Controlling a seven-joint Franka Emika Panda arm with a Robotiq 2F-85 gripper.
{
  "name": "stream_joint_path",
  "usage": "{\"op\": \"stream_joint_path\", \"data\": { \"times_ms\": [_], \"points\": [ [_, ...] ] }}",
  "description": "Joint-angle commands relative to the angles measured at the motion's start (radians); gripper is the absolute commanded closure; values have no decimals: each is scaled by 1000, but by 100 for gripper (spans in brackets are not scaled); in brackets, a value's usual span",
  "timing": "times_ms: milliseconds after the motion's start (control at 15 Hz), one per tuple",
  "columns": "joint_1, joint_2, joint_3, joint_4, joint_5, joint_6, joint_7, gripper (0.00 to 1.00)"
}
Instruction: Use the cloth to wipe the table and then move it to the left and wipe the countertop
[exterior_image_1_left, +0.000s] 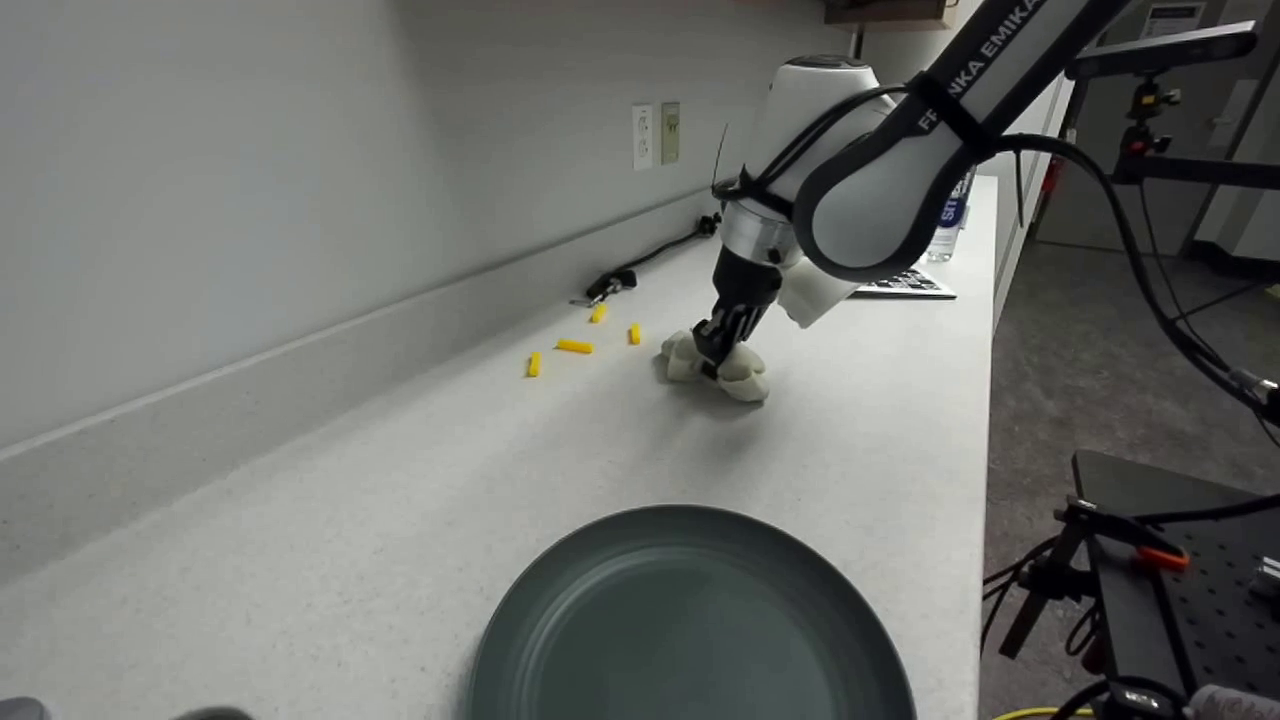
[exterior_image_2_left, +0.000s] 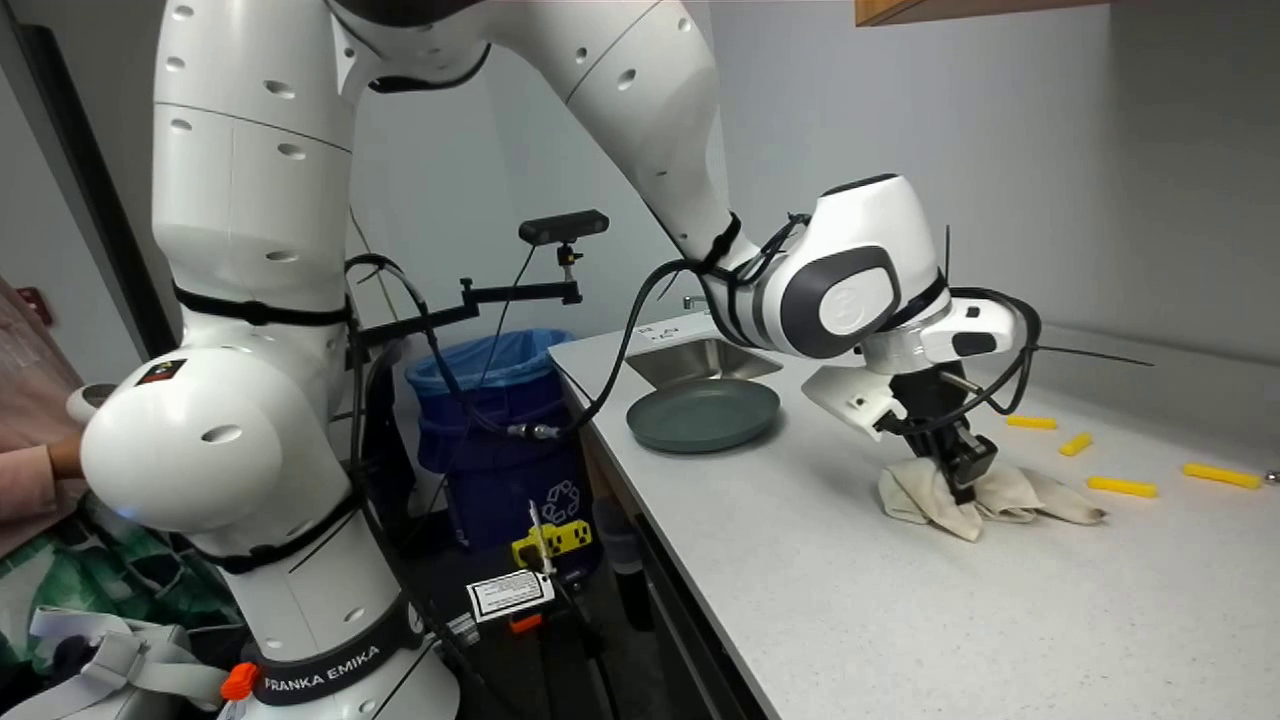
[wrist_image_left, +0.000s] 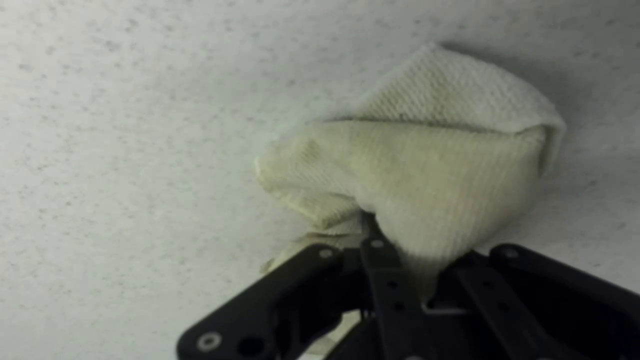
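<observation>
A cream knitted cloth lies bunched on the white speckled countertop (exterior_image_1_left: 400, 540). The cloth shows in both exterior views (exterior_image_1_left: 743, 374) (exterior_image_2_left: 915, 492) and fills the middle of the wrist view (wrist_image_left: 440, 170). My black gripper (exterior_image_1_left: 712, 362) points down into the middle of the cloth, and folds stick out on both sides. The gripper also shows in an exterior view (exterior_image_2_left: 962, 488). In the wrist view the fingers (wrist_image_left: 420, 250) are closed around a fold of the cloth, and their tips are hidden by it. The cloth touches the countertop.
Several yellow pieces (exterior_image_1_left: 574, 346) (exterior_image_2_left: 1122, 487) lie close to the cloth, toward the wall. A dark green plate (exterior_image_1_left: 690, 620) (exterior_image_2_left: 704, 415) sits on the counter near the sink (exterior_image_2_left: 675, 362). A black cable (exterior_image_1_left: 665, 248), a checkered board (exterior_image_1_left: 905, 285) and a bottle (exterior_image_1_left: 945, 235) lie behind the arm.
</observation>
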Motion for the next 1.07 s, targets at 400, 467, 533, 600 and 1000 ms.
{"op": "stream_joint_path", "data": {
  "times_ms": [400,467,533,600,1000],
  "points": [
    [6,-163,189,-251,72,25,-82,97],
    [4,-179,189,-279,79,38,-76,97],
    [2,-190,187,-300,88,51,-69,97],
    [-1,-201,176,-322,92,72,-58,97],
    [-44,-237,63,-412,111,202,4,97]
  ]
}}
